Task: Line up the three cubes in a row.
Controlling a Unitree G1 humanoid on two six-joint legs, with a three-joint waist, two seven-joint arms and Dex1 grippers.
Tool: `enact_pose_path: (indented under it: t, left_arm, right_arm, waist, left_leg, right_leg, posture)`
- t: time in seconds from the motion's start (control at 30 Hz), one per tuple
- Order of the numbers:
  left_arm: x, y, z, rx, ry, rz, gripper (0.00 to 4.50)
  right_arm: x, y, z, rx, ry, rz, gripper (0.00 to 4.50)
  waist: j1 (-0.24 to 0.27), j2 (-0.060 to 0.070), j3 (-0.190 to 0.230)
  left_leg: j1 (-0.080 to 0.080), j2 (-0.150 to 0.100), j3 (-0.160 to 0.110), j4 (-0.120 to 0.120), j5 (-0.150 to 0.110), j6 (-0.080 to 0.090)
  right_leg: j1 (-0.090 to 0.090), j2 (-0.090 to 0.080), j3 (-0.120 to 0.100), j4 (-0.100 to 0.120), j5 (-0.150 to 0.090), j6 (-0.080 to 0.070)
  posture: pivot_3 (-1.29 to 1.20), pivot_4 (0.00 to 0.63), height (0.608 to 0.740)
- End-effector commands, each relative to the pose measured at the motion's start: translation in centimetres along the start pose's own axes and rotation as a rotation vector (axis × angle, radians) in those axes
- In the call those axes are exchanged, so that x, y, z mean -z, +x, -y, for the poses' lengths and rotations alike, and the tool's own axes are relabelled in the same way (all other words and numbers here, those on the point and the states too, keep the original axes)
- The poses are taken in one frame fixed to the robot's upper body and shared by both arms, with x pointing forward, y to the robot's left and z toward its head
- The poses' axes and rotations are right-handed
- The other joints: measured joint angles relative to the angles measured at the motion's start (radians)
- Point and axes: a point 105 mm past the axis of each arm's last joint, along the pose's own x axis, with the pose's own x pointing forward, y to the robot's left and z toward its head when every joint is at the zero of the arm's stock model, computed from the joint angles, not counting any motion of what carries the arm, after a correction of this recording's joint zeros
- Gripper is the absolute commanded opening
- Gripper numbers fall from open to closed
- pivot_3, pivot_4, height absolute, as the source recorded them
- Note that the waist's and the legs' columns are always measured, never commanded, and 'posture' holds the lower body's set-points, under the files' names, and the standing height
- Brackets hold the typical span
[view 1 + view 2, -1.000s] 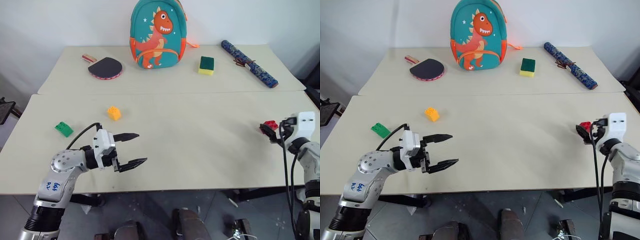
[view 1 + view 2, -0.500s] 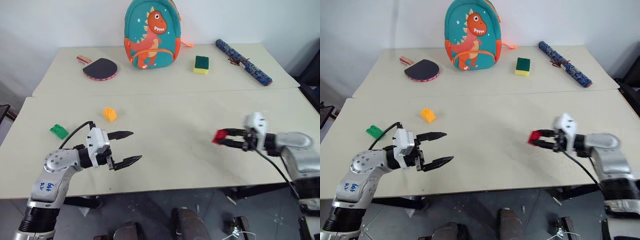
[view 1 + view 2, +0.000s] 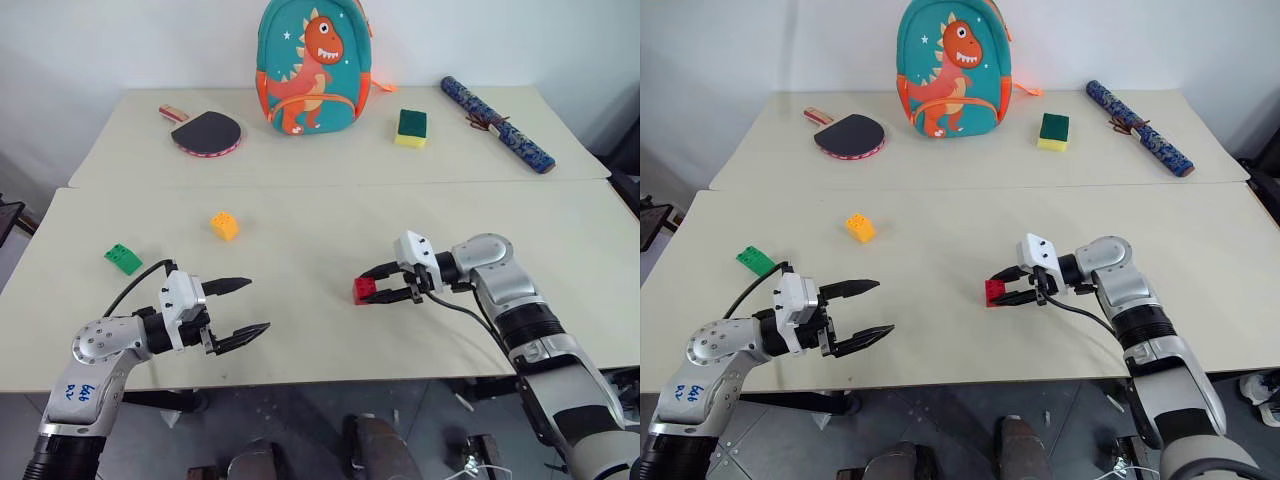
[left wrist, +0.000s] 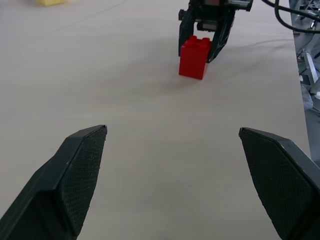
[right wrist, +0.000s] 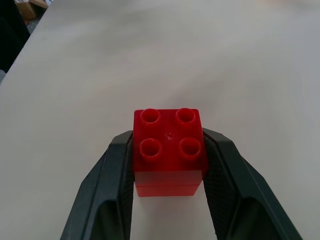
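Carried in from the table's right edge, the red cube (image 3: 364, 290) now sits mid-table, clamped between the right gripper (image 3: 381, 284)'s two fingers, studs up. Left gripper (image 3: 240, 310) hovers at eight o'clock, fingers spread, grasping nothing. Yellow-orange cube (image 3: 225, 225) and green cube (image 3: 123, 258) lie at ten o'clock, apart. Backpack (image 3: 311, 67), paddle (image 3: 206, 131), sponge (image 3: 411, 128) line the far table (image 3: 300, 160).

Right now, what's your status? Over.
Right gripper shut on red brick, near table centre. Left gripper open, empty. Green, yellow bricks untouched. Path clear.
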Motion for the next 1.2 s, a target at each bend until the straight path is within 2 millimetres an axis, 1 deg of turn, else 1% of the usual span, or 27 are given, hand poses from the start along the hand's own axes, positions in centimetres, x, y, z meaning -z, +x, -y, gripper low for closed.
enact_pose_path:
  t: [0.03, 0.1, 0.17, 0.2, 0.23, 0.3, 0.4, 0.43, 0.47, 0.5, 0.57, 0.6, 0.63, 0.7, 0.73, 0.87, 0.9, 0.93, 0.97, 1.0, 1.1, 1.2]
  left_arm:
    - [-0.7, -1.6, -0.7, -0.061, 0.002, -0.004, 4.50]
    - [-0.3, -2.9, -1.0, -0.110, -0.023, -0.031, 4.50]
    - [-0.3, -3.5, -1.2, -0.152, -0.027, -0.031, 4.50]
    - [-0.4, -4.5, -1.7, -0.234, -0.038, -0.003, 4.50]
    - [-0.2, -6.2, -2.1, -0.345, -0.058, 0.027, 4.50]
    - [0.2, -9.0, -2.5, -0.528, -0.076, 0.064, 4.50]
    - [1.6, -12.8, -1.9, -0.754, -0.142, 0.097, 4.50]
    - [1.9, -13.6, -1.8, -0.802, -0.159, 0.107, 4.50]
    - [2.2, -14.5, -1.9, -0.867, -0.169, 0.120, 4.50]
    - [3.2, -16.7, -1.8, -0.987, -0.195, 0.117, 4.50]
    - [4.5, -19.7, -1.4, -1.139, -0.221, 0.104, 4.50]
    - [4.8, -20.6, -1.2, -1.183, -0.232, 0.103, 4.50]
    - [5.0, -21.0, -1.1, -1.204, -0.224, 0.092, 4.50]
    - [5.3, -21.4, -1.3, -1.233, -0.215, 0.079, 4.50]
    - [5.2, -21.2, -1.6, -1.239, -0.199, 0.073, 4.50]
    - [4.1, -18.6, -2.5, -1.186, -0.168, 0.102, 4.50]
    - [3.8, -17.1, -3.3, -1.172, -0.162, 0.105, 4.50]
    - [3.5, -16.1, -3.9, -1.165, -0.158, 0.107, 4.50]
    - [3.1, -15.3, -4.9, -1.186, -0.156, 0.106, 4.50]
    - [2.9, -14.8, -5.6, -1.204, -0.154, 0.103, 4.50]
    - [2.2, -13.5, -8.3, -1.301, -0.229, 0.137, 4.50]
    - [2.1, -12.7, -9.6, -1.407, -0.290, 0.118, 4.50]
  right_arm:
    - [-0.1, -0.6, 0.3, 0.031, 0.003, -0.001, 2.51]
    - [-0.5, -1.2, 0.4, 0.059, -0.018, 0.016, 3.13]
    - [-0.7, -1.6, 0.4, 0.076, -0.031, 0.024, 3.80]
    - [-1.4, -2.2, 0.5, 0.118, -0.062, 0.072, 4.16]
    - [-2.5, -3.2, 0.2, 0.145, -0.071, 0.159, 4.48]
    - [-4.2, -4.8, -0.5, 0.180, -0.085, 0.299, 4.48]
    - [-6.5, -6.5, -2.3, 0.225, -0.167, 0.568, 4.48]
    - [-6.8, -6.8, -2.7, 0.230, -0.174, 0.616, 4.48]
    - [-6.6, -6.7, -2.9, 0.239, -0.167, 0.603, 4.48]
    - [-6.3, -6.4, -3.7, 0.215, -0.157, 0.585, 4.48]
    - [-5.9, -6.1, -4.7, 0.175, -0.132, 0.557, 4.48]
    - [-5.7, -6.1, -5.1, 0.157, -0.130, 0.546, 4.48]
    - [-5.6, -6.3, -5.2, 0.160, -0.119, 0.538, 4.48]
    - [-5.3, -6.4, -5.3, 0.162, -0.133, 0.517, 4.48]
    - [-5.2, -6.5, -5.4, 0.159, -0.129, 0.507, 4.48]
    - [-4.8, -6.5, -5.4, 0.152, -0.117, 0.486, 4.48]
    - [-4.7, -6.5, -5.4, 0.151, -0.113, 0.482, 4.48]
    - [-4.7, -6.4, -5.4, 0.149, -0.111, 0.479, 4.48]
    - [-4.6, -6.4, -5.4, 0.150, -0.113, 0.478, 4.48]
    - [-4.6, -6.3, -5.3, 0.150, -0.114, 0.477, 4.48]
    - [-4.5, -6.2, -5.5, 0.138, -0.094, 0.471, 4.48]
    - [-4.4, -6.2, -5.6, 0.129, -0.082, 0.462, 4.48]
  waist:
    - [-0.001, 0.000, 0.000]
    - [-0.003, 0.000, 0.000]
    - [-0.002, 0.000, 0.000]
    - [-0.001, 0.000, 0.000]
    - [0.000, 0.000, 0.000]
    - [0.000, 0.000, 0.000]
    - [0.001, -0.001, 0.000]
    - [0.003, -0.001, 0.000]
    - [0.004, -0.001, 0.000]
    - [0.005, -0.001, 0.000]
    - [0.006, -0.002, 0.000]
    - [0.005, -0.003, 0.000]
    - [0.005, -0.003, -0.001]
    - [0.006, -0.004, -0.001]
    - [0.008, -0.004, -0.001]
    - [0.010, -0.006, -0.003]
    - [0.009, -0.007, -0.003]
    - [0.010, -0.007, -0.003]
    - [0.014, -0.007, -0.003]
    - [0.017, -0.007, -0.003]
    - [0.020, -0.007, -0.003]
    - [0.016, -0.007, -0.003]
  left_leg:
    - [0.000, 0.000, 0.000, 0.000, 0.000, 0.000]
    - [0.000, 0.000, 0.000, 0.000, 0.000, 0.000]
    - [-0.001, 0.000, -0.001, 0.000, 0.000, 0.000]
    - [-0.001, 0.000, -0.001, 0.000, 0.000, 0.000]
    - [-0.001, 0.000, -0.001, 0.000, 0.000, 0.000]
    - [-0.001, 0.000, -0.006, -0.001, -0.001, 0.000]
    - [-0.001, 0.001, -0.007, -0.001, -0.003, 0.000]
    - [0.000, 0.001, -0.007, -0.001, -0.003, 0.000]
    - [0.000, 0.001, -0.008, 0.000, -0.003, 0.000]
    - [0.000, 0.001, -0.009, 0.000, -0.003, 0.000]
    - [0.001, 0.000, -0.010, 0.000, -0.002, 0.002]
    - [0.001, 0.000, -0.010, 0.000, -0.002, 0.002]
    - [0.001, 0.000, -0.011, 0.000, -0.002, 0.002]
    - [0.001, -0.001, -0.011, 0.000, -0.003, 0.003]
    - [0.001, -0.001, -0.011, 0.000, -0.003, 0.004]
    - [0.000, -0.001, -0.012, 0.000, -0.003, 0.004]
    - [0.000, -0.001, -0.012, 0.000, -0.003, 0.003]
    - [0.000, -0.001, -0.012, 0.000, -0.003, 0.003]
    - [0.000, -0.001, -0.012, 0.000, -0.003, 0.003]
    - [0.000, -0.001, -0.013, 0.000, -0.002, 0.003]
    - [0.000, -0.001, -0.013, 0.001, -0.002, 0.003]
    - [0.000, 0.000, -0.013, 0.000, -0.002, 0.002]
  right_leg:
    - [0.000, 0.000, 0.000, 0.000, 0.000, 0.000]
    - [-0.001, 0.000, 0.001, 0.001, 0.000, 0.000]
    - [-0.002, 0.000, 0.001, 0.001, 0.000, 0.000]
    - [-0.002, 0.000, 0.001, 0.001, 0.000, 0.000]
    - [-0.002, 0.000, 0.001, 0.001, 0.000, 0.000]
    - [-0.002, -0.001, 0.002, 0.000, 0.000, 0.000]
    - [-0.002, -0.001, 0.001, 0.000, 0.000, 0.000]
    - [-0.002, -0.001, 0.000, 0.000, 0.000, 0.000]
    - [-0.001, -0.001, 0.000, -0.001, 0.000, 0.000]
    - [0.000, -0.001, -0.001, -0.001, 0.000, 0.000]
    - [0.003, -0.001, -0.001, -0.004, 0.000, -0.001]
    - [0.004, -0.001, -0.002, -0.004, 0.000, -0.001]
    - [0.004, -0.002, -0.002, -0.004, 0.000, -0.001]
    - [0.004, -0.003, -0.003, -0.005, 0.000, -0.001]
    - [0.004, -0.003, -0.004, -0.005, 0.000, -0.001]
    - [0.005, -0.004, -0.005, -0.006, 0.000, -0.001]
    - [0.005, -0.004, -0.005, -0.006, 0.000, -0.001]
    - [0.005, -0.003, -0.005, -0.006, 0.000, -0.001]
    - [0.005, -0.003, -0.006, -0.006, 0.001, -0.001]
    - [0.006, -0.003, -0.006, -0.006, 0.001, 0.000]
    - [0.006, -0.003, -0.006, -0.005, 0.001, 0.000]
    - [0.006, -0.002, -0.006, -0.005, 0.001, 0.000]
  posture:
    - [0.00, 0.150, 0.740]
    - [0.00, 0.150, 0.740]
    - [0.00, 0.150, 0.740]
    - [0.00, 0.150, 0.740]
    - [0.00, 0.150, 0.740]
    - [0.00, 0.150, 0.740]
    - [0.00, 0.150, 0.740]
    - [0.00, 0.150, 0.740]
    - [0.00, 0.150, 0.740]
    - [0.00, 0.150, 0.740]
    - [0.00, 0.150, 0.740]
    - [0.00, 0.150, 0.740]
    - [0.00, 0.150, 0.740]
    - [0.00, 0.150, 0.740]
    - [0.00, 0.150, 0.740]
    - [0.00, 0.150, 0.740]
    - [0.00, 0.150, 0.740]
    - [0.00, 0.150, 0.740]
    - [0.00, 0.150, 0.740]
    - [0.00, 0.150, 0.740]
    - [0.00, 0.150, 0.740]
    - [0.00, 0.150, 0.740]
